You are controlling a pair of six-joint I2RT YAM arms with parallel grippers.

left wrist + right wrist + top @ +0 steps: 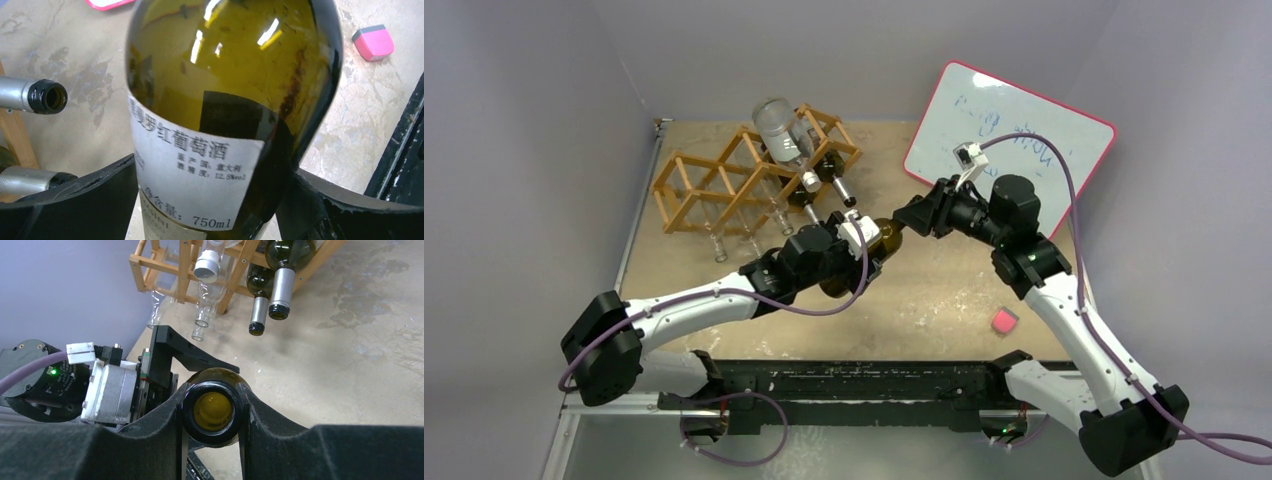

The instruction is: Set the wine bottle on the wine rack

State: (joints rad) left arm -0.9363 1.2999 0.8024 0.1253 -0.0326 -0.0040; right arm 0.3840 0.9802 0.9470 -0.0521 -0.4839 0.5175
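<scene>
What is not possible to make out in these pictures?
Writing on the whiteboard: top view, too small and faint.
Lower label lines of the wine bottle: left wrist view, cut off by the bottom edge.
Whether the left gripper presses it: left wrist view, contact lines too dark.
Top of the wine rack: right wrist view, cut off by the edge.

I get an even, fairly bright light from overhead with only soft shadows on the table [944, 300], hard white streaks of glare on the wine bottle [235, 70] in the left wrist view, and a near foreground in the right wrist view that seems slightly out of focus.
</scene>
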